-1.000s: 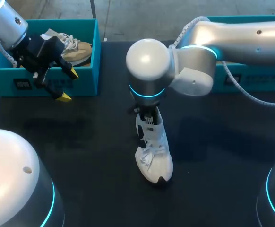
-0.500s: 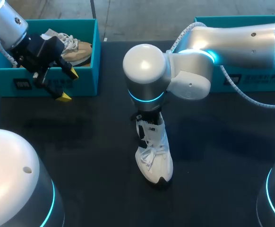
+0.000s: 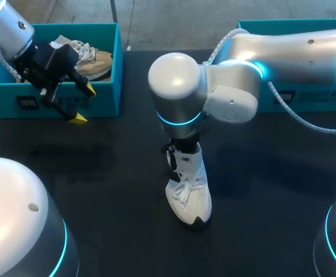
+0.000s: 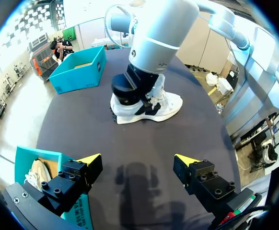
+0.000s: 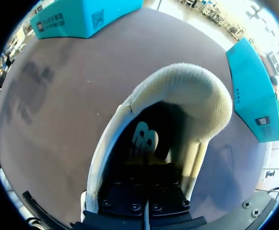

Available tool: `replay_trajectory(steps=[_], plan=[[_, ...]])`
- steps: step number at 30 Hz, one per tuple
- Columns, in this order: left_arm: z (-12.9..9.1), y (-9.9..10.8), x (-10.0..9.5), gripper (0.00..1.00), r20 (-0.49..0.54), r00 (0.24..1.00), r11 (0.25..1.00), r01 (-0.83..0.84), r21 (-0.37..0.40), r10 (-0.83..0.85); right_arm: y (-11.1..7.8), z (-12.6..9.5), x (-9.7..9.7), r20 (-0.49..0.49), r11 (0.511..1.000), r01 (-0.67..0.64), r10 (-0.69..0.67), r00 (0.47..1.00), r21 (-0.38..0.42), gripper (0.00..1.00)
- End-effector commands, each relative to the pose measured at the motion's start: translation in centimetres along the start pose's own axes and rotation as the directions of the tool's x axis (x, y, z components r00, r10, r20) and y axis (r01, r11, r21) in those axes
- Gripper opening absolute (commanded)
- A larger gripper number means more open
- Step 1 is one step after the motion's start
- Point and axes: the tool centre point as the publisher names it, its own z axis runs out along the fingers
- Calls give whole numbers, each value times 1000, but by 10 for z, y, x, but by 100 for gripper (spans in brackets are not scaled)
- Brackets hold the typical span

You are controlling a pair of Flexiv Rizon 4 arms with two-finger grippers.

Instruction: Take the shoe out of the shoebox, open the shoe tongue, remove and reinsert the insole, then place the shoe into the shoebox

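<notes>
Now, shoe [image 3: 188, 190]: on the surface [image 3: 110, 190], toe pointing back at my rig.
Right tool [image 5: 146, 191]: down inside its mouth; grip I cannot tell.
Left tool [image 4: 138, 160]: spread, well apart.

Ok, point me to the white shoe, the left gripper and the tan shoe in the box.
white shoe [image 3: 190, 193]: head view, laced upper.
left gripper [image 4: 137, 159]: left wrist view, midway between tips.
tan shoe [image 3: 94, 62]: head view, its side.
</notes>
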Motion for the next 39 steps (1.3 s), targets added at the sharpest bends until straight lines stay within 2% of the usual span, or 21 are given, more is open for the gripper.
replay_trajectory(steps=[1, 5, 14, 24, 30, 32, 36, 39], plan=[[0, 0, 1, 100, 1, 1000, 1000, 0, -2, 0, -28, 24, 3, -4, 1000, 0, 1, 1000, 11, 0], [0, 0, 1, 100, 1, 1000, 1000, 0, -2, 0, -28, 21, 0, 2, 1000, -7, 7, 1000, 8, 0], [0, 0, 1, 100, 1, 1000, 1000, 0, -2, 0, -10, -5, -8, 24, 999, -2, 3, 1000, -48, 0], [0, 0, 1, 100, 1, 1000, 1000, 0, -2, 0, 2, -29, -11, 21, 998, -5, 6, 1000, -59, 0], [0, 0, 1, 100, 1, 1000, 1000, 0, -2, 0, 7, -39, -10, -5, 1000, -14, 14, 1000, -7, 0], [0, 0, 1, 100, 1, 1000, 1000, 0, -2, 0, 8, -42, -10, -21, 999, -23, 24, 999, 30, 0], [0, 0, 1, 100, 1, 1000, 1000, 0, -2, 0, 7, -46, -8, -47, 988, -44, 52, 998, 150, 0], [0, 0, 1, 100, 1, 1000, 1000, 0, -2, 0, 7, -50, -8, -41, 990, -56, 62, 997, 133, 0]])
